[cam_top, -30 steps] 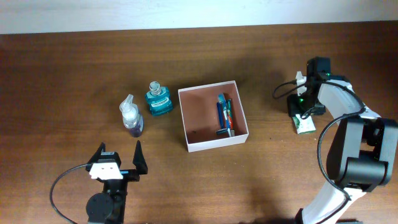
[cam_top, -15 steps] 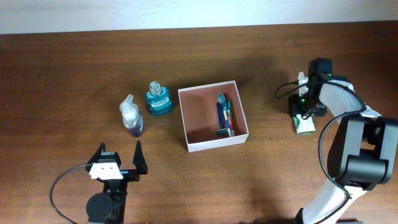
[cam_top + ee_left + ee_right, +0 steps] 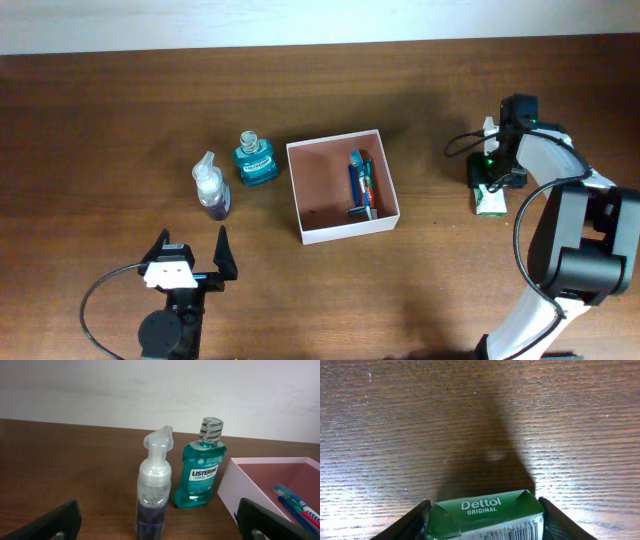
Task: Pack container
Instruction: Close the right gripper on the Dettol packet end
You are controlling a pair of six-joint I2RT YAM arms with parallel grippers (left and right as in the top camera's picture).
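The container (image 3: 320, 180), a shallow white-walled box with a reddish-brown inside, sits mid-table and holds toothbrushes (image 3: 360, 185) along its right side. Its pink wall shows in the left wrist view (image 3: 250, 485). A teal Listerine bottle (image 3: 255, 160) and a clear foam pump bottle (image 3: 212, 190) stand left of it. My left gripper (image 3: 190, 258) is open and empty, in front of the pump bottle (image 3: 154, 495). My right gripper (image 3: 490, 185) is at the far right, its fingers closed against both ends of a green Dettol soap pack (image 3: 485, 510), which lies on the table (image 3: 490, 203).
The table is dark wood, with a pale wall along its far edge. The right arm's cable loops beside the soap (image 3: 460, 145). The two bottles stand close together just left of the container.
The right wrist has shifted slightly to the right over the soap. The left arm, bottles and container have not moved.
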